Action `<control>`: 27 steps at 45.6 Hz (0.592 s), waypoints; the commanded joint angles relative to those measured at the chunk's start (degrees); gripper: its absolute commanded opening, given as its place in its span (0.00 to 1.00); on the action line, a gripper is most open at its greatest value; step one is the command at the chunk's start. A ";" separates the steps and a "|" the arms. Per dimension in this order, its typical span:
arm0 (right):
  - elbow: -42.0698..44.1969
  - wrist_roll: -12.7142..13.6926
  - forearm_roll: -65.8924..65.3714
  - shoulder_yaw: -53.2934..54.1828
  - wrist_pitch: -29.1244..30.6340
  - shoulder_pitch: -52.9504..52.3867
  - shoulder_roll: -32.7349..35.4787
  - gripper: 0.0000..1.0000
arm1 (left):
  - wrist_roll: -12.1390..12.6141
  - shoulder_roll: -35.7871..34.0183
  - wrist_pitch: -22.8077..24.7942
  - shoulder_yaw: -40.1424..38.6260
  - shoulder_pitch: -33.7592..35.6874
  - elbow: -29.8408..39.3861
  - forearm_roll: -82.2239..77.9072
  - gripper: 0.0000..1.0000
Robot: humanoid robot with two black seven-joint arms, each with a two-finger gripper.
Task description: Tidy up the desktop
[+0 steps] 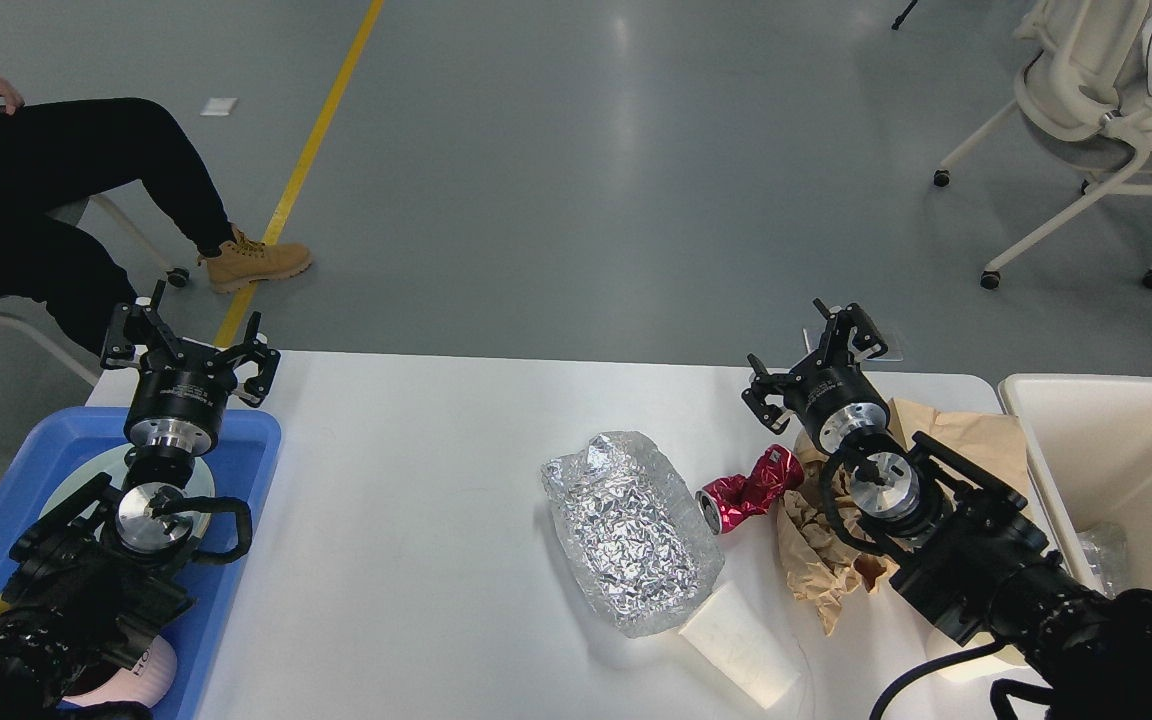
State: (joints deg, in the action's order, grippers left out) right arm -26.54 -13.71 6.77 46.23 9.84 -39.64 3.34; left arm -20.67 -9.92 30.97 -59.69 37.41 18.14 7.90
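The white desktop (416, 500) holds a crumpled sheet of silver foil (628, 530), a crushed red can (751, 488), crumpled brown paper (821, 560) and a flat white folded napkin. My right gripper (814, 362) is open and empty, over the table's far edge just behind the can. My left gripper (191, 345) is open and empty, above the far end of the blue tray (236, 500) at the table's left.
The blue tray holds a pale green plate (76, 475) and a pink mug (131, 675), mostly hidden by my left arm. A cream bin (1116, 450) stands at the right. A seated person's legs (86, 170) are beyond the far left; wheeled chairs (1086, 110) far right.
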 commanded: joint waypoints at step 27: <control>0.00 0.00 0.00 0.00 0.00 0.00 0.00 1.00 | 0.02 -0.01 0.05 -0.08 -0.05 -0.03 0.01 0.97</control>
State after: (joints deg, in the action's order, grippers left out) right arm -26.54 -13.71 6.77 46.23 9.84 -39.64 3.34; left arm -20.67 -9.94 31.03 -59.74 37.35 18.11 7.91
